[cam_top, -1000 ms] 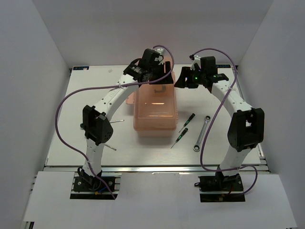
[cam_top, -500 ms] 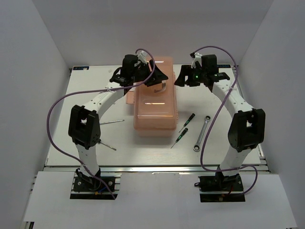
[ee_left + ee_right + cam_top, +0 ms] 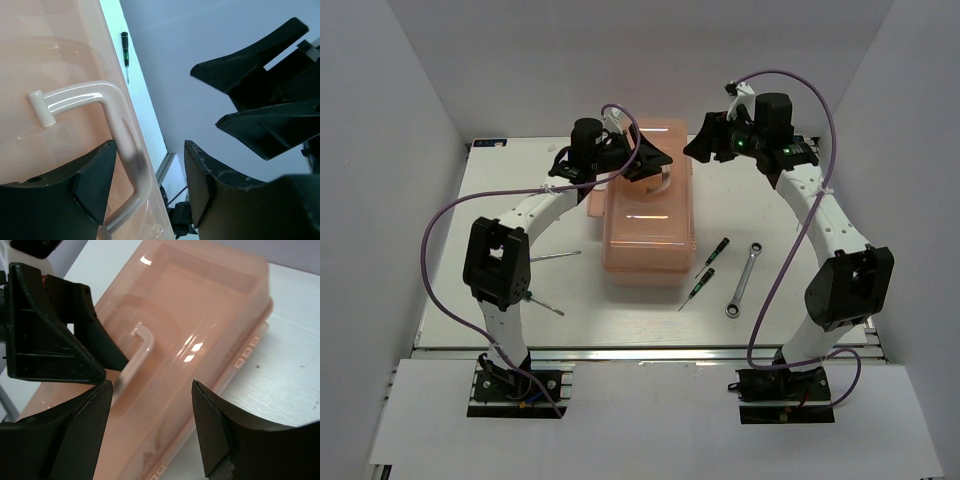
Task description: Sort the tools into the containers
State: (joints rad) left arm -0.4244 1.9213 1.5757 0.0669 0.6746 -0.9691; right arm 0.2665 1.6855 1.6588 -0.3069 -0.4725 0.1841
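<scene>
The salmon-pink toolbox point(image 3: 645, 225) lies mid-table with its lid down. My left gripper point(image 3: 658, 163) is open over the lid, and the pale lid handle point(image 3: 116, 131) stands between its jaws, close to the left finger point(image 3: 92, 187) and not clamped. My right gripper point(image 3: 693, 150) is open and empty, hovering at the box's far right corner, facing the left gripper. Two tiny green-handled screwdrivers point(image 3: 717, 250) point(image 3: 700, 283) and the silver wrench point(image 3: 744, 279) lie right of the box. Two longer screwdrivers point(image 3: 560, 254) point(image 3: 548, 306) lie to its left, partly hidden by my left arm.
In the right wrist view the toolbox point(image 3: 210, 310) fills the frame with the left gripper's fingers point(image 3: 50, 335) over its handle point(image 3: 141, 345). White walls enclose the table on three sides. Purple cables loop off both arms.
My left gripper swung round and rose a little so its jaws straddle the lid handle. My right gripper has drawn back and up a little, and that arm's elbow has shifted right.
</scene>
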